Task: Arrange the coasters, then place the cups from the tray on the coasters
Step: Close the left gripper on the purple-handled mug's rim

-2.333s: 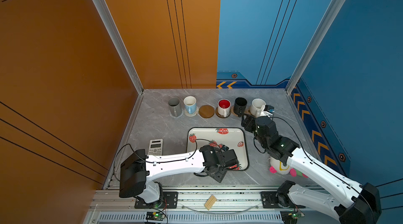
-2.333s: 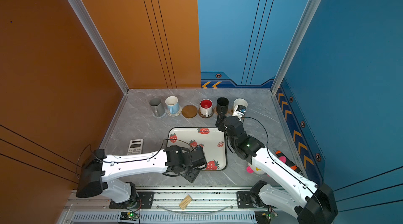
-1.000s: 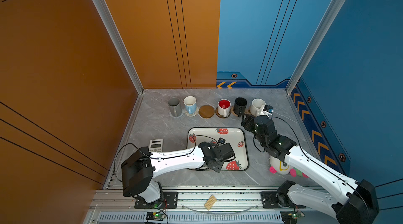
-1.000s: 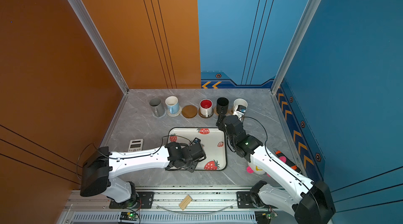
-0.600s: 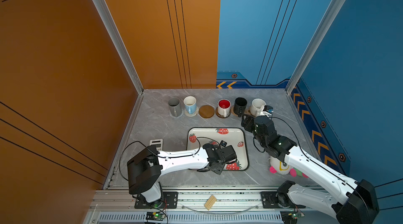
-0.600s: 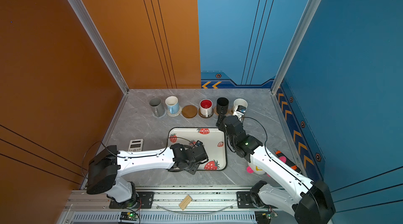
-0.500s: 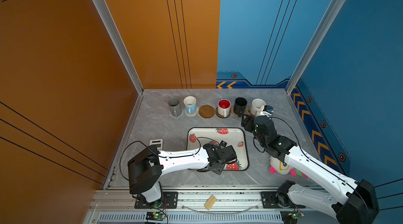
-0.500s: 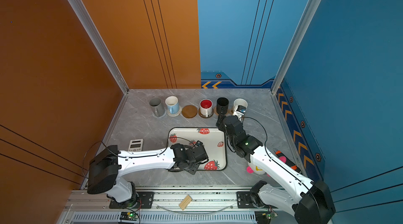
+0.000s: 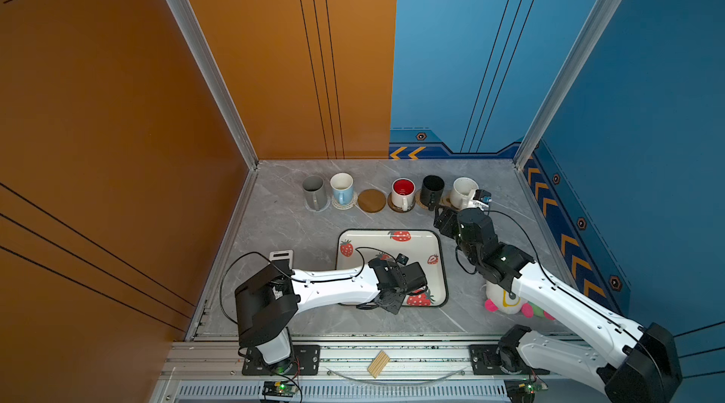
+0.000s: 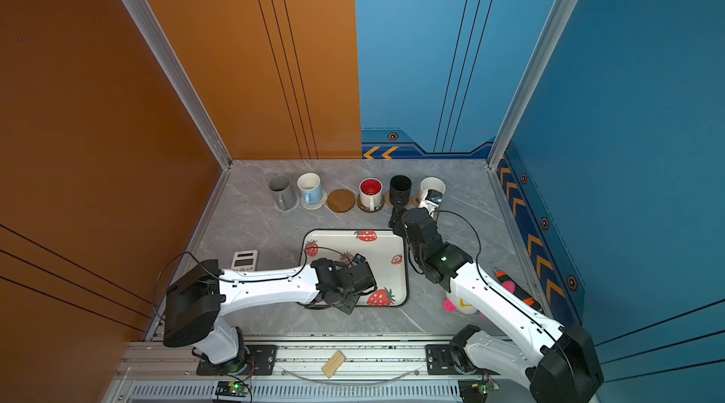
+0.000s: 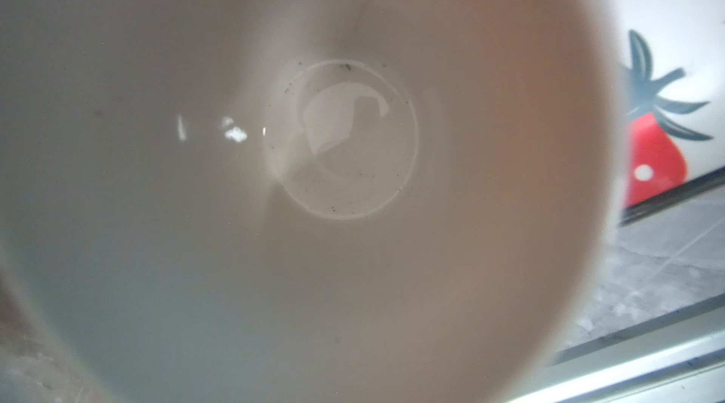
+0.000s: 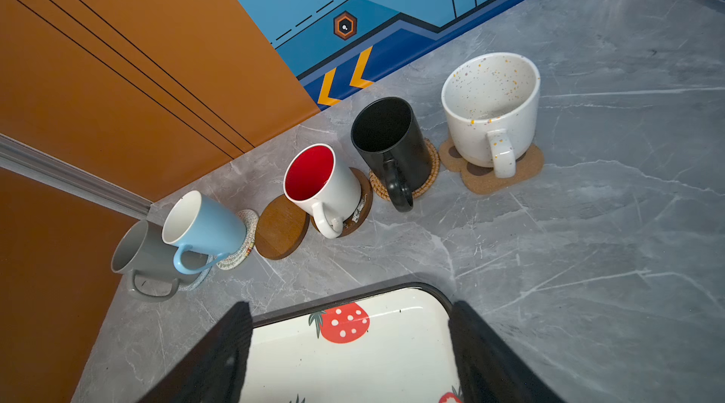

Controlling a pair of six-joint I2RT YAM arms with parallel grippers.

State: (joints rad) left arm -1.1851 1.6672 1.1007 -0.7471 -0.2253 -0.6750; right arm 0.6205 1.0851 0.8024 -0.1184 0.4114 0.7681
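Five handled mugs [image 12: 490,106] were seated on far coasters [image 12: 527,169]; brown wooden disc [image 9: 371,201] was bare. Sixth, white-glazed mug [image 11: 341,146] apparently under left gripper [image 9: 388,304], grip undeterminable; right gripper [image 12: 349,346] spread, empty.

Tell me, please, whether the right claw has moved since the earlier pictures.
No. The right claw still hovers open at the tray's far right corner, where it was.

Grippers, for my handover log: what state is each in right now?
Left gripper: cannot be told; its wrist view is mostly filled by a white cup, seen from inside.
Right gripper: open, holding nothing, near the tray.
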